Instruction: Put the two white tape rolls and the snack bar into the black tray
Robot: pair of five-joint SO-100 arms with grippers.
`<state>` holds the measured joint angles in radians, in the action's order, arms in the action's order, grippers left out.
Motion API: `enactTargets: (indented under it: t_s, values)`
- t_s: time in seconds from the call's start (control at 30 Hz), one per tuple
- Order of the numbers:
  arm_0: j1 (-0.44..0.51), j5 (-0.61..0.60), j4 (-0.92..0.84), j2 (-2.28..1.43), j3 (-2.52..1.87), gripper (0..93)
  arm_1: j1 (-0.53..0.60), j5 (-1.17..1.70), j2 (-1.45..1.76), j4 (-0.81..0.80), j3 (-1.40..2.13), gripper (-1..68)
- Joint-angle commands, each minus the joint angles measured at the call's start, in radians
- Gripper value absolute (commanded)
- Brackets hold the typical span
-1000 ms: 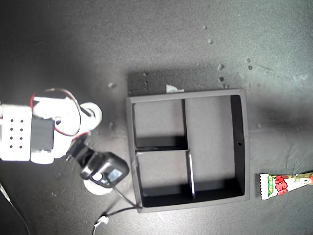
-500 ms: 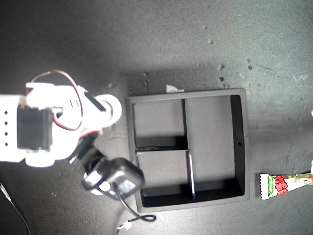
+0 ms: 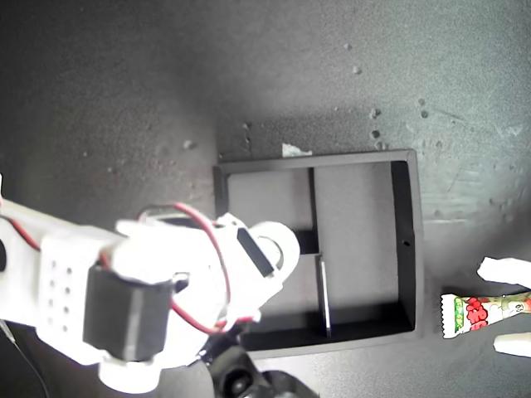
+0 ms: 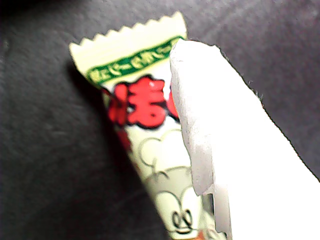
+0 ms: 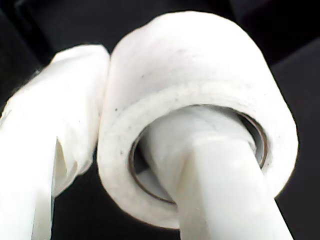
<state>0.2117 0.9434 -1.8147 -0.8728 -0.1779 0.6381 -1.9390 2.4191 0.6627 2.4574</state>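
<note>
1. The square, shallow black tray [image 3: 404, 249] with thin dividers lies on the dark grey desk [image 3: 124, 83]; it is the landmark here.
2. My second gripper [image 5: 125, 165] has its jaws pinching a white ring-shaped tape roll [image 5: 190, 75]: one white finger [image 5: 220, 200] passes through the roll's centre hole and the other presses the outer wall.
3. In the exterior view, the white arm [image 3: 149, 290] with red wires and a black motor block covers the tray's two small compartments on the exterior view's left, and the roll shows as a white ring at the arm's tip, but I cannot tell which compartment it hangs over.
4. The tray's long compartment, on the exterior view's right, shows nothing inside it.
5. The long narrow snack bar in a green and white wrapper with red print [image 3: 473, 313] lies on the desk outside the tray, just beyond its corner at the exterior view's lower right.
6. My first gripper [image 3: 504, 307] has its jaws spread, one white tip on each side of the bar; the first wrist view shows one finger [image 4: 240, 150] close over the wrapper [image 4: 145, 115].
7. A second tape roll is not visible.
</note>
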Motion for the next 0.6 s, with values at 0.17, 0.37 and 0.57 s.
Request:
enactTargets:
  t_s: [0.17, 0.37, 0.57]
  values:
    - [0.11, 0.072, -0.015, 0.178, 0.256, 0.1, 0.147, -0.14, 0.002, -0.031, 0.137, 36.8]
    - [0.149, 0.112, -0.014, 0.339, 0.397, 0.1, 0.216, -0.192, 0.0, -0.204, 0.305, 33.4]
    - [0.149, 0.132, -0.005, 0.419, 0.403, 0.1, 0.235, -0.179, 0.0, -0.342, 0.414, 33.0]
